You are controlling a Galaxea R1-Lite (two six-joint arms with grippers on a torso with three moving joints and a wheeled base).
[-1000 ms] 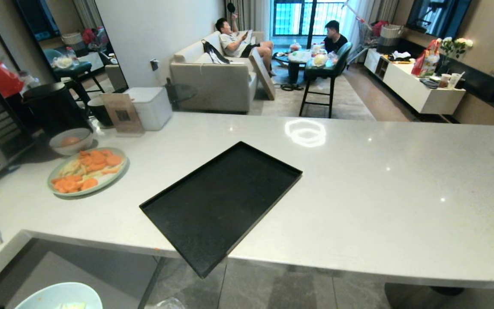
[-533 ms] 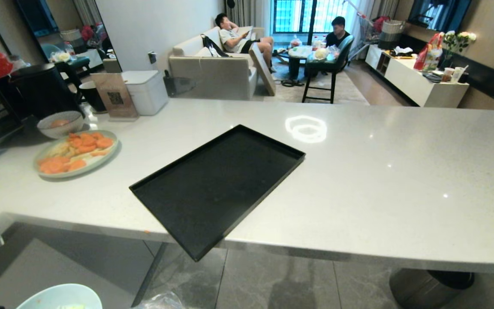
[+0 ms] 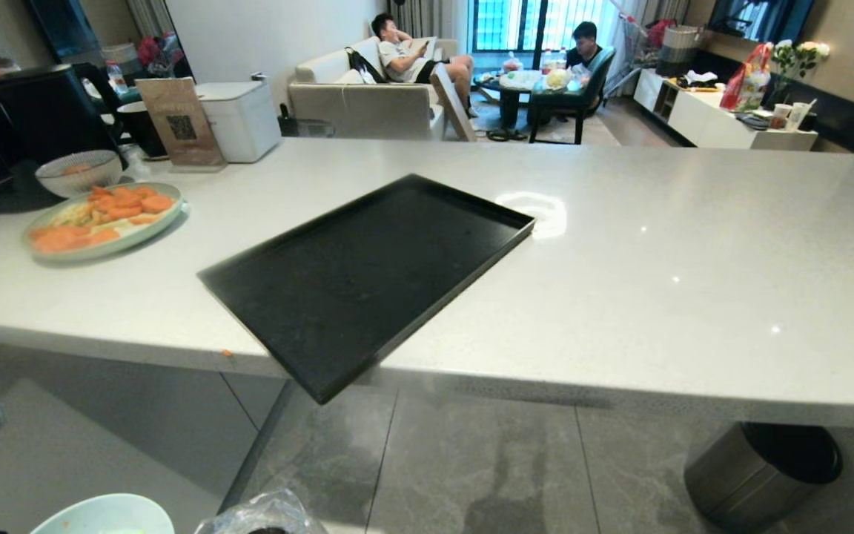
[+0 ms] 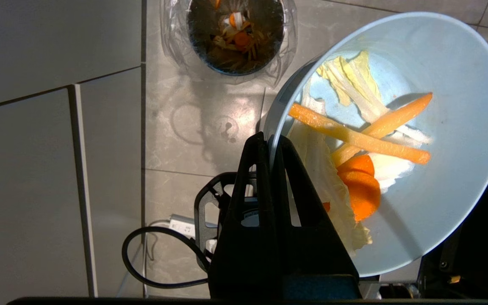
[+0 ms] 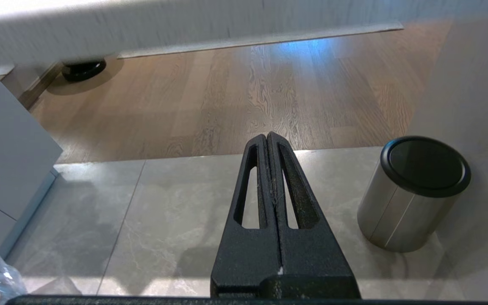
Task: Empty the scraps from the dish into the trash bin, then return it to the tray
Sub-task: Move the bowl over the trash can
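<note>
I see my left gripper (image 4: 269, 142) pinched on the bowl (image 4: 439, 203) rim, scraps (image 4: 354, 140) inside, bin (image 4: 235, 34) beyond; right gripper (image 5: 268, 137) closed, empty

1. I count one flat matte black rectangular tray (image 3: 368, 274).
2. One small pale light-blue round bowl (image 4: 451, 140).
3. One wide green plate (image 3: 101, 245) of carrot slices.
4. One white ribbed bowl (image 3: 77, 172).
5. Two bins: one bag-lined (image 4: 235, 36), one black-topped steel cylinder (image 5: 417, 195).
6. Two people (image 3: 412, 63) seated.
</note>
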